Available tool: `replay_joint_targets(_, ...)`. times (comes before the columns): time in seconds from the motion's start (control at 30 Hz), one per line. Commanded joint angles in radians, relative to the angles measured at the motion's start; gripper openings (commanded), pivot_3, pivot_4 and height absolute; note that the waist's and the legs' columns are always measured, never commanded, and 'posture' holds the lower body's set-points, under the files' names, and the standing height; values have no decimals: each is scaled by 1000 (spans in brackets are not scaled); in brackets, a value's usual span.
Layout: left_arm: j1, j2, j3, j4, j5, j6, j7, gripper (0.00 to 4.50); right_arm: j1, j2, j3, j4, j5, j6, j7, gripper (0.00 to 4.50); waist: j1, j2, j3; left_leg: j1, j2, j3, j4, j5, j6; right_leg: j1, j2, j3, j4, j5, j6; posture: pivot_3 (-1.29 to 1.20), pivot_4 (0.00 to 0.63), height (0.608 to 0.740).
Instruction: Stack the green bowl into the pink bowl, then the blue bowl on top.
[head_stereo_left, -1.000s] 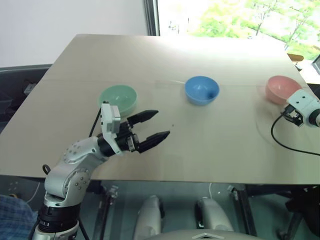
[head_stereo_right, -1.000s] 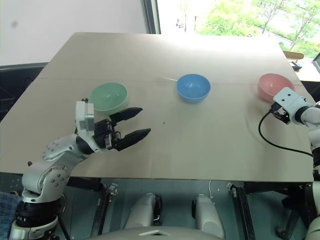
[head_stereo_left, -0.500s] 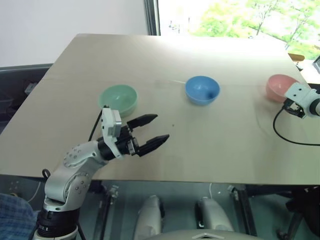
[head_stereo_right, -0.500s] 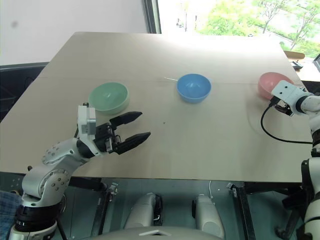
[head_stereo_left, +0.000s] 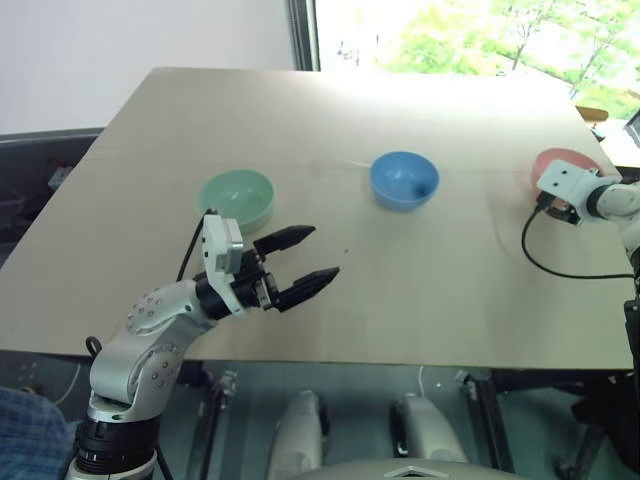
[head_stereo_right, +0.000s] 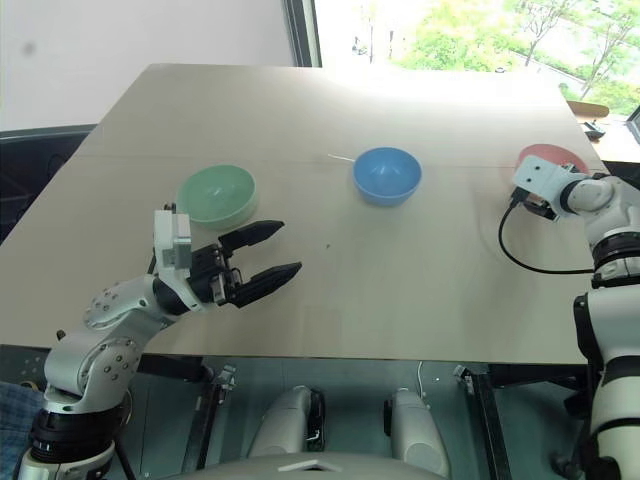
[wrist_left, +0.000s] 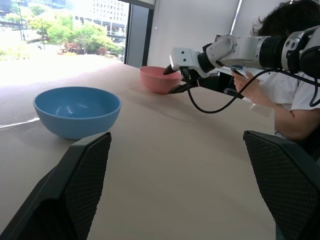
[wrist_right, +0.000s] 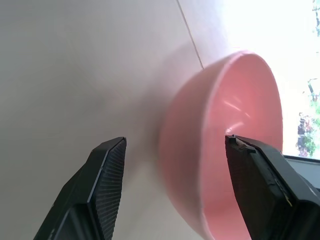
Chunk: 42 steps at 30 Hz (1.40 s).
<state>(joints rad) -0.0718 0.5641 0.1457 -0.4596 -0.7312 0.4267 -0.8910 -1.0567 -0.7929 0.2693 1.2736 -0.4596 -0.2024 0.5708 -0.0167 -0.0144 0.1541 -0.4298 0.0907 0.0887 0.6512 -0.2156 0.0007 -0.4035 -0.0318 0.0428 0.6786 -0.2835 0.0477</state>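
Two head views look steeply down over the whole counter (head_stereo_left: 400, 300), left wrist view low and level across it, right wrist view close on the pink bowl (wrist_right: 220, 145), seen by both wrist views

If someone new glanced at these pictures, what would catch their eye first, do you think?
Probably the three bowls in a row across the table: the green bowl on the left, the blue bowl in the middle and the pink bowl near the right edge. Next, the right gripper at the pink bowl, one finger inside the rim, and the left gripper open near the green bowl.
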Motion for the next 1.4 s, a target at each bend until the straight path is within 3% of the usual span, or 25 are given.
replay_joint_targets(0.03, 8, 2, 7, -35, -2, -20, 4, 4500, -46, -13, 3, 13, -11, -10, -28, 3326, -1, 0, 0, 0, 0, 0, 0, 0, 0, 0, 0, 0, 0, 0, 0, 0, 150, 740)
replay_joint_targets(0.23, 19, 0, 7, -44, 0, -21, 13, 4500, -52, -16, 6, 25, -18, -18, -40, 835, -3, 0, 0, 0, 0, 0, 0, 0, 0, 0, 0, 0, 0, 0, 0, 0, 150, 740)
replay_joint_targets(0.3, 16, -1, 6, -45, 0, -21, 16, 4500, -52, -17, 6, 27, -19, -21, -40, 152, -3, 0, 0, 0, 0, 0, 0, 0, 0, 0, 0, 0, 0, 0, 0, 0, 150, 740)
replay_joint_targets(0.33, 16, -1, 5, -45, 0, -22, 18, 4500, -52, -17, 6, 28, -19, -23, -41, 24, -3, 0, 0, 0, 0, 0, 0, 0, 0, 0, 0, 0, 0, 0, 0, 0, 150, 740)
replay_joint_targets(0.63, 13, 2, 1, -42, 2, -24, 15, 4500, -40, -25, -26, 4, 22, -56, 38, 24, -3, 0, 0, 0, 0, 0, 0, 0, 0, 0, 0, 0, 0, 0, 0, 0, 150, 740)
replay_joint_targets(0.83, 14, 2, -5, -40, 4, -24, 12, 4500, -9, -22, -90, -154, 155, -82, 284, 24, -5, 1, 1, 0, 0, 0, 0, 0, 0, 0, 0, 0, 0, 0, 0, 0, 150, 740)
replay_joint_targets(0.97, 8, 3, -15, -30, 13, -32, 1, 4500, 130, -14, -150, -518, 327, 53, 496, 24, -1, 1, 1, 0, 0, 0, -1, 0, 0, 0, 0, 0, 0, 0, 0, 0, 150, 740)
replay_joint_targets(1.03, -1, 2, -18, -22, 14, -34, 0, 4500, 242, -28, -161, -797, 403, 188, 569, 24, 4, 1, 1, 0, 0, -1, -1, 0, 0, 0, 0, -1, 1, 0, 0, 0, 150, 740)
replay_joint_targets(1.27, -14, 3, -31, -4, 20, -38, -17, 4500, 478, -126, -135, -1526, 536, 516, 708, 24, 10, 2, 1, -1, 0, -2, 0, 0, 0, 0, 0, -2, 1, 0, 0, 0, 150, 740)
replay_joint_targets(1.4, -22, 4, -34, 2, 21, -37, -22, 4500, 513, -179, -94, -1743, 556, 590, 745, 24, 6, 1, 1, 0, 1, -3, 0, 0, 0, 0, 0, -3, 1, 0, 0, 0, 150, 740)
